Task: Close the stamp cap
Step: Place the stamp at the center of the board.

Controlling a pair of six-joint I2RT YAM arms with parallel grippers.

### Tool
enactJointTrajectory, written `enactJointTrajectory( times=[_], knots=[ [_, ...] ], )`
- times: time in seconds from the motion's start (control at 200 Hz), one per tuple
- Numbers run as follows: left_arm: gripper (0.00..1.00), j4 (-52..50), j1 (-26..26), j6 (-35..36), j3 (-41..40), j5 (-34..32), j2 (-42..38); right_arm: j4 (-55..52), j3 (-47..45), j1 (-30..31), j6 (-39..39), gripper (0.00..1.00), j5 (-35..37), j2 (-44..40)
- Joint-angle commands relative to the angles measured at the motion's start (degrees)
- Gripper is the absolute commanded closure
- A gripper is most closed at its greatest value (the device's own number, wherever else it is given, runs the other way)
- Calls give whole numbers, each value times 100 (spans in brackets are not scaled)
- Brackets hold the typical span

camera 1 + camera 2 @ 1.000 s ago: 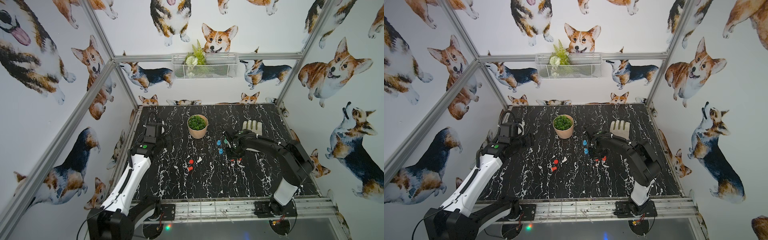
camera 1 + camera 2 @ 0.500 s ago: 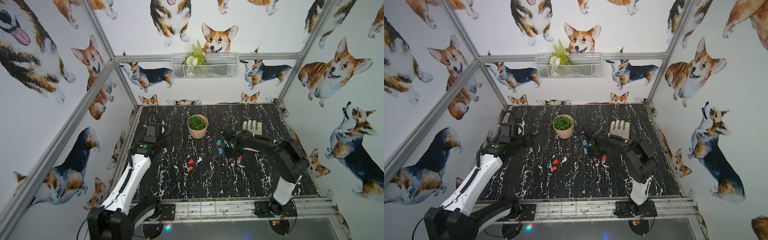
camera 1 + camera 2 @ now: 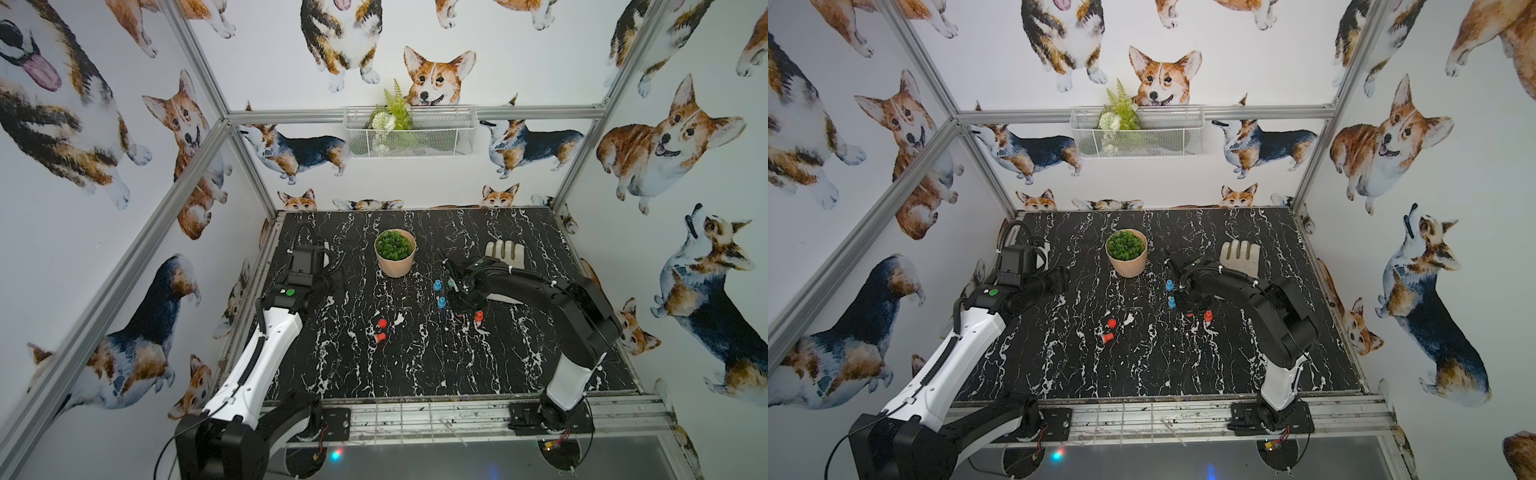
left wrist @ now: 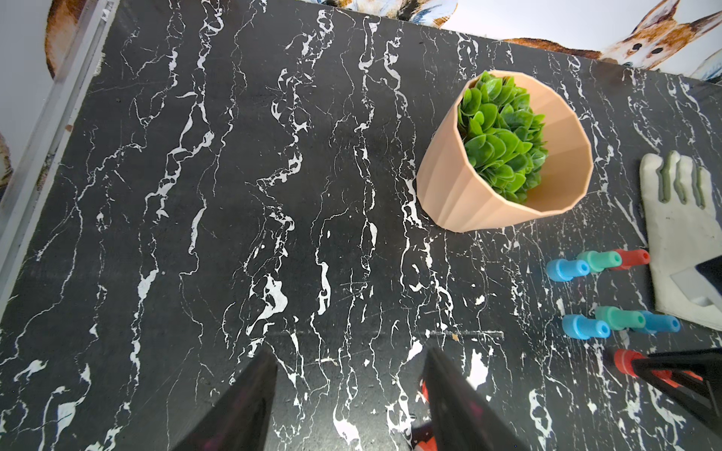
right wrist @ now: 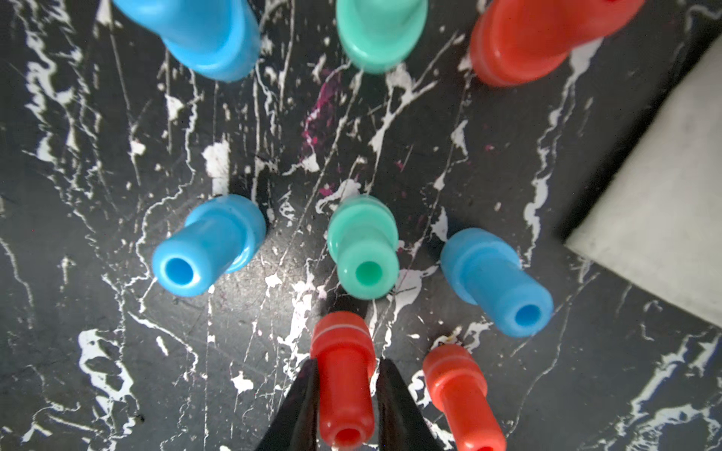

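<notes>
The left hand (image 4: 349, 353) hovers open above the bench (image 3: 415, 374), holding nothing. Further right, the right hand (image 5: 347, 363) closely straddles an upright red stamp (image 5: 344, 343) standing on the bench. Whether it grips the stamp, I cannot tell.

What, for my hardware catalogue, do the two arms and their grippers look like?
The left arm has a white shell, black joints, a green dot and a ribbed black cable. The right arm is mostly black, with a white link near its base and white ties. The left gripper and right gripper have black, tapering, pointed fingers.
</notes>
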Motion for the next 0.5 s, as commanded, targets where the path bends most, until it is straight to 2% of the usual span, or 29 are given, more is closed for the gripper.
enactJointTrajectory(
  times=[0.0,0.065,0.2,0.381,0.496],
  knots=[
    [36,-2,10,59,37,-1,15,-183,58,2,-15,69,27,-58],
    [36,-2,8,54,39,-7,19,-200,58,2,-15,70,11,-36],
    [36,-11,10,54,39,-2,24,-227,35,2,-6,81,-49,18],
    [36,-11,6,53,39,-1,32,-231,-27,2,-4,89,-88,65],
    [36,-20,10,54,48,2,50,-277,-10,2,-19,91,-107,199]
  ],
)
